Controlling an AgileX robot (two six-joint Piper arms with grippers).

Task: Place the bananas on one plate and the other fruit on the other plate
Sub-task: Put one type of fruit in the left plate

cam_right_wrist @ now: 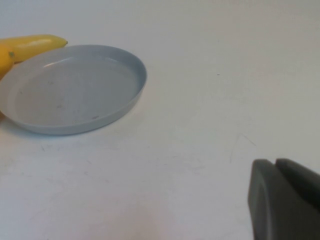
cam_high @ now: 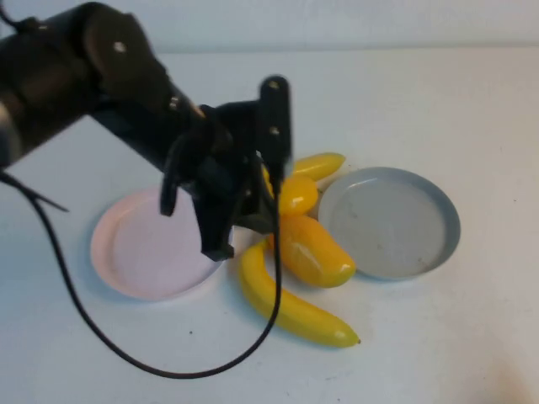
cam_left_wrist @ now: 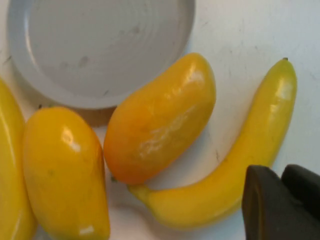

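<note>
Beside closed left fingers (cam_left_wrist: pixel 282 202): banana (cam_left_wrist: pixel 235 165).

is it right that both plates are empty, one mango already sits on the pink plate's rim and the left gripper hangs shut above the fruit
Not quite. In the high view both mangoes lie on the table between the pink plate and grey-blue plate. Both plates are empty; the left gripper hangs shut above the fruit.

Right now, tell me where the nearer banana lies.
In the high view the nearer banana lies on the bare table between the pink plate and the grey-blue plate, curving just in front of the larger mango, below the left gripper.
</note>
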